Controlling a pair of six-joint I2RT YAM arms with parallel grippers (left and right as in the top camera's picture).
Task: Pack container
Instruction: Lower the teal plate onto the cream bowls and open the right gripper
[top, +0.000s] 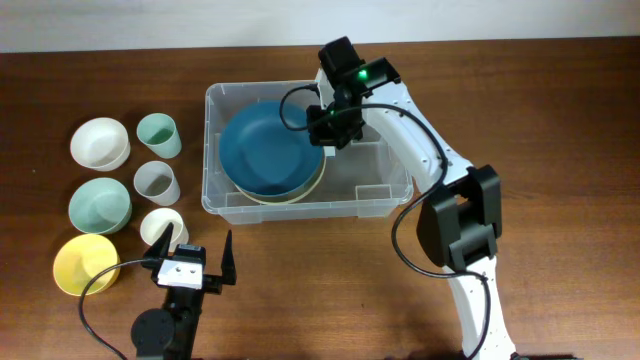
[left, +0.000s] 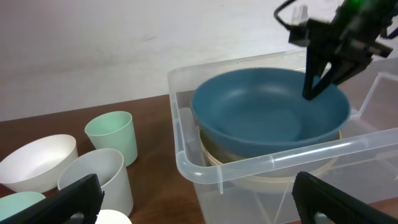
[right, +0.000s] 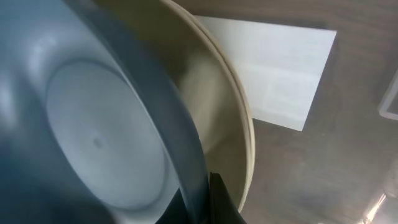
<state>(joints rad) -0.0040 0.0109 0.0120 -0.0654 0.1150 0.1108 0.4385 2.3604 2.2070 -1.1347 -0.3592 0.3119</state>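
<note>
Six loose pieces sit near the desk's left edge in your overhead view: a white bowl (top: 100, 143), a pale green bowl (top: 100, 205) and a yellow bowl (top: 85, 264) in one column. Just to their right are a mint cup (top: 158, 135), a grey cup (top: 157, 182) and a cream cup (top: 162, 228).

At the desk's front edge, beside the cream cup, your left gripper (top: 197, 252) stands with its jaws spread wide and nothing between them.

The container (top: 300, 207) lies at mid-desk toward the far edge. Inside its left half, a blue bowl (top: 268, 150) rests in a cream bowl (top: 292, 198).

Your right gripper (top: 335, 125) is closed tight on the blue bowl's right rim. The overhead camera only shows it at the rim. The right wrist camera shows the rim itself running down between the fingers. It also picks up the white label (right: 280, 74) on the container's base.

From the left wrist camera you see the blue bowl tilted, its gripped side lower than the opposite side.
</note>
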